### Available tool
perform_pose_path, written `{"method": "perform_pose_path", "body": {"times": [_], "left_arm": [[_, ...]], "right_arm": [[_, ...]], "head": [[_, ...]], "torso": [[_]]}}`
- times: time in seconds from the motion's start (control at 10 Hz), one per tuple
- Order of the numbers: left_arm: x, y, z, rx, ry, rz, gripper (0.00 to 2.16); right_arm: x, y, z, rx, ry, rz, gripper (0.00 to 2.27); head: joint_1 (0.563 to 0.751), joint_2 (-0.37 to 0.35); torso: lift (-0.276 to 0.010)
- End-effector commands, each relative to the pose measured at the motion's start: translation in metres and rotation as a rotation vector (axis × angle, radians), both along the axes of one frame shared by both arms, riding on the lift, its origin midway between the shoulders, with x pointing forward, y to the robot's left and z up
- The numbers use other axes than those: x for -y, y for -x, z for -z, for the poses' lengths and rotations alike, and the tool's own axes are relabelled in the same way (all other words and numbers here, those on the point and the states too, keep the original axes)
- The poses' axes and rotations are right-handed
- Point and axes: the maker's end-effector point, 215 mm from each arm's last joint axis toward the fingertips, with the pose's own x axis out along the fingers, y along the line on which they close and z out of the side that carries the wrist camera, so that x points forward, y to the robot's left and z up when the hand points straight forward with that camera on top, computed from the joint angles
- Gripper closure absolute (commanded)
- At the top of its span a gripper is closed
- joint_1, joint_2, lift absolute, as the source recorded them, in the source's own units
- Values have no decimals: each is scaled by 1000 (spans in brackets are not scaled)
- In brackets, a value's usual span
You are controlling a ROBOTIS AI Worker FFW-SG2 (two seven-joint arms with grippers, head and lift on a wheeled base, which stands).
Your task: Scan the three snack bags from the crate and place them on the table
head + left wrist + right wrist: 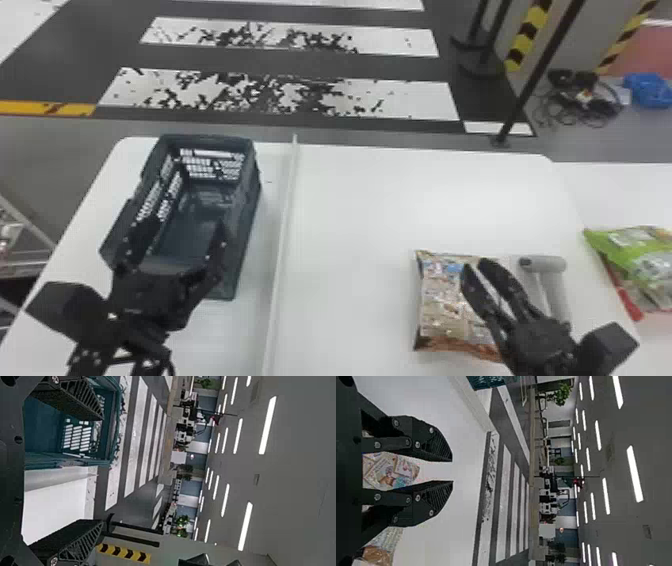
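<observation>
a patterned snack bag (pixel 440 305) that lay on the bench (pixel 350 225) beneath the right gripper (pixel 478 264), its fingers slightly parted and empty, the left gripper (pixel 182 232) wide open, empty, near the crate (pixel 246 210)

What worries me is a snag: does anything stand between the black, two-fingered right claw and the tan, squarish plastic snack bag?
Nothing visible does. The right claw is over the snack bag, which shows through the gap between its fingers. The grey, pistol-shaped plastic scanner is beside the bag, to its right.
</observation>
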Motion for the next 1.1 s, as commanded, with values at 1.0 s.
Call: {"method": "perform_pose_path", "body": {"times": [1.0], "left_arm": [[4, 10, 0, 11, 0, 16, 73]], "right_arm": [[175, -13, 72, -167, 59, 251, 97]], "head": [[695, -308]], "torso": [[-37]]}}
